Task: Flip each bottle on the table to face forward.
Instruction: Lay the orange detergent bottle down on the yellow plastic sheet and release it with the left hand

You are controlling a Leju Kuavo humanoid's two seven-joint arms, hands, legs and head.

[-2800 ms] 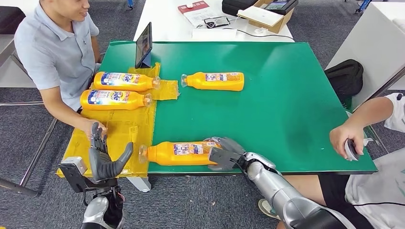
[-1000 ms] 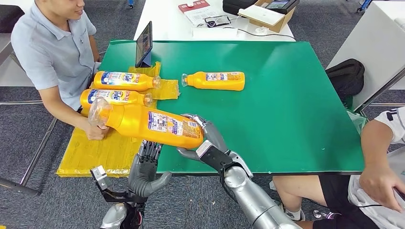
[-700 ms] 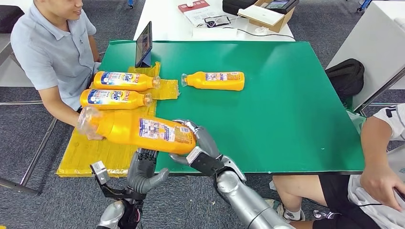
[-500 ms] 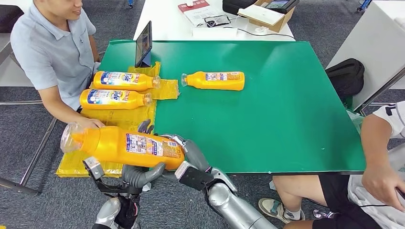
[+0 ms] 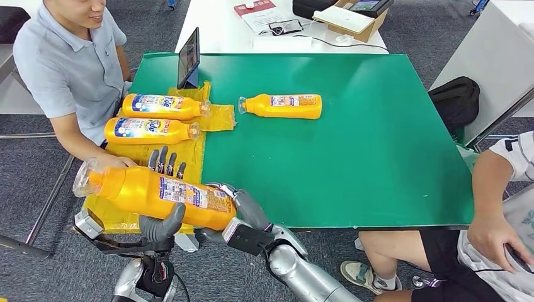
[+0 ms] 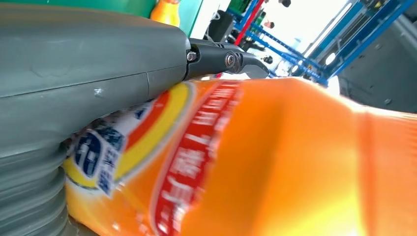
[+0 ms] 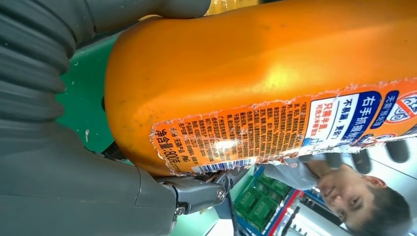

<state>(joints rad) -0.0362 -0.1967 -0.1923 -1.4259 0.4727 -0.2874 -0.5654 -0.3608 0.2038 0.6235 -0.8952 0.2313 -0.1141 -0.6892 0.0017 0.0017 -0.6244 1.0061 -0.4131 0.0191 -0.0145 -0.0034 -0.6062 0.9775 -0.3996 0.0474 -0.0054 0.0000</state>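
Above the counter's [image 5: 352, 157] near-left corner, you see the orange bottle [image 5: 151, 192] gripped by the right hand only: left hand [image 5: 162, 217] open at its middle, right hand [image 5: 242, 217] fingers on its base.

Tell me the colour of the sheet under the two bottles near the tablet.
Yellow; the sheet shows best in the head view.

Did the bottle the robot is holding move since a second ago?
Yes. The held bottle went left and nearer the robot. It was level with the two bottles lying on the yellow mat; now it hangs over the mat's near edge, in the right hand.
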